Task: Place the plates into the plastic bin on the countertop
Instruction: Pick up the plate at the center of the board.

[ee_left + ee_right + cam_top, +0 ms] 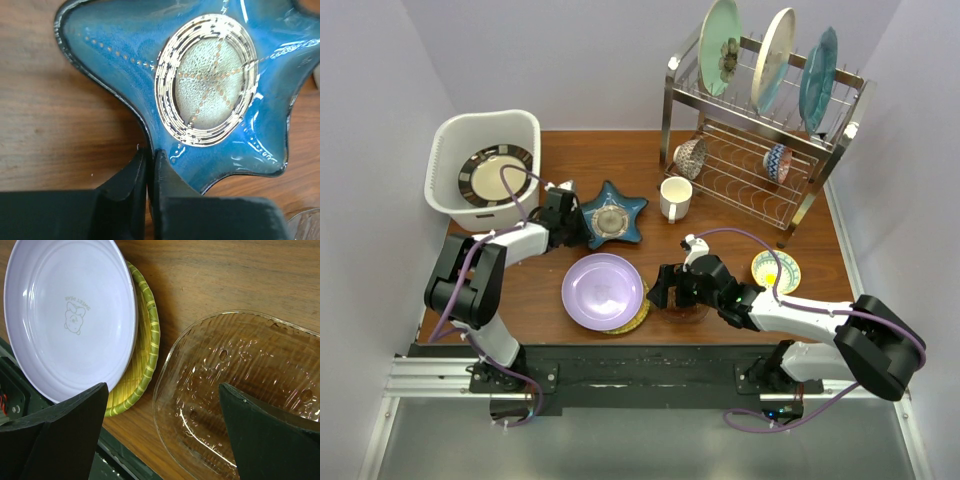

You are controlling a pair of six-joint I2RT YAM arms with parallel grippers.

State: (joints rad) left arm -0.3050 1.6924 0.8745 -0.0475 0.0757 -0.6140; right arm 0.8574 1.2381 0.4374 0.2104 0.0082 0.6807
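Note:
The blue star-shaped dish [612,215] [210,90] lies on the countertop [620,160]. My left gripper [572,222] [150,157] is shut on its near-left rim, one finger inside and one outside. The white plastic bin [450,135] stands at the back left with a black-rimmed cream plate [495,177] inside. A lavender plate [603,290] [70,315] rests on a yellow-green woven plate [142,340] near the front edge. My right gripper [665,287] [162,387] hangs open over a clear glass dish [240,390], just right of the lavender plate.
A steel wire rack [820,190] at the back right holds a pale green plate [720,45], a cream plate [775,58] and a blue plate [817,75] upright, with two bowls below. A white mug [675,197] and a small yellow bowl [776,270] stand nearby.

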